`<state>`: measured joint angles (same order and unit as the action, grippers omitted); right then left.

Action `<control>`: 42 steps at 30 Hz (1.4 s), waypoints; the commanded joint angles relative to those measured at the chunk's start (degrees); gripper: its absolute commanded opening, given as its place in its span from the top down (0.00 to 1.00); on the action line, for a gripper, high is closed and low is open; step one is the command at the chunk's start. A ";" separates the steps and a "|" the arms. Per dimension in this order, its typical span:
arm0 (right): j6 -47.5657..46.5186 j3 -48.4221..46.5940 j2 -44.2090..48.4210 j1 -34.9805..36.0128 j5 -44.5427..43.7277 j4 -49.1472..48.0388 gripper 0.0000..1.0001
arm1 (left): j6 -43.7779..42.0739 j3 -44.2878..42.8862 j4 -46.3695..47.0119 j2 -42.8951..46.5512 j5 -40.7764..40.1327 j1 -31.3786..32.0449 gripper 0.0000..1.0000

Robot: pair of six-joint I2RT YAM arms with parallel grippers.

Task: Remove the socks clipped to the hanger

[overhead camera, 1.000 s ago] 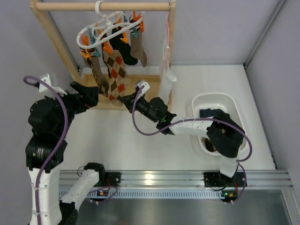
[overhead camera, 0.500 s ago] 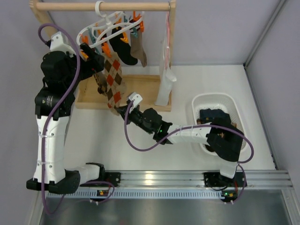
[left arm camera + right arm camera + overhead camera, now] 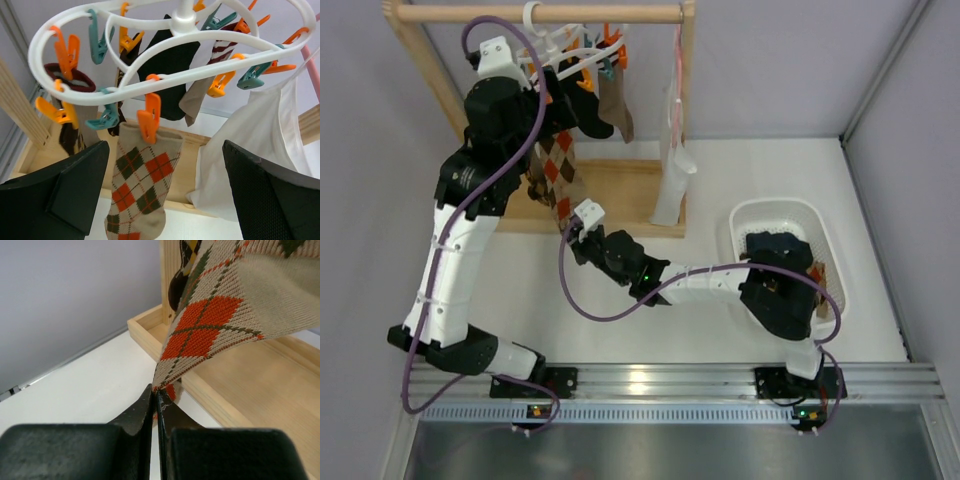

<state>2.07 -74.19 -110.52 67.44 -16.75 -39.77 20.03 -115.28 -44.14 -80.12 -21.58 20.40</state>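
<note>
The hanger [image 3: 190, 77] is hanging by its hook from the wooden rail frame [image 3: 540, 13], with its orange and teal clips ringed all around it. An orange clip [image 3: 150, 117] at the front is biting the cuff of the diamond-checked sock [image 3: 145, 180], which is dangling straight down in the left wrist view.

The left gripper [image 3: 164, 165] is sitting just beneath the ring with its 2 fingers spread wide, 1 on each side of that sock and gripping nothing.

Down below, the right gripper [image 3: 155, 395] is pinching the sock's lower tip, fingers pressed together on the fabric, and the knit is stretching up and away from them over the wooden tray base [image 3: 250, 390].

Behind the checked one, a black sock [image 3: 175, 102] is hanging from the middle of the ring, a plain brown sock [image 3: 197, 97] just to its right and a dark brown one [image 3: 67, 82] on the far left. The white cloth [image 3: 260, 140] is draping off to the right side.

Over on the table [image 3: 770, 170], the white basket [image 3: 775, 210] is sitting near the right arm, with dark fabric lying inside.
</note>
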 commanded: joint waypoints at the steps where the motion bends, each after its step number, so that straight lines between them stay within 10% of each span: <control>1: -1.45 -3.41 -2.15 1.20 -1.35 1.01 1.00 | -3.94 -3.89 1.25 -4.68 -13.03 4.89 0.02; 11: -4.35 -4.82 -3.03 1.20 1.02 2.15 1.00 | -6.84 -7.76 1.34 -13.31 -32.37 8.95 0.07; 42: -3.38 -1.66 -2.42 1.47 5.77 0.22 1.00 | -13.61 -18.22 1.69 -23.42 -37.57 8.78 0.52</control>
<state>-1.48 -76.86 -114.10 67.51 -12.67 -38.02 7.22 -131.26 -43.86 -103.88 -58.67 29.19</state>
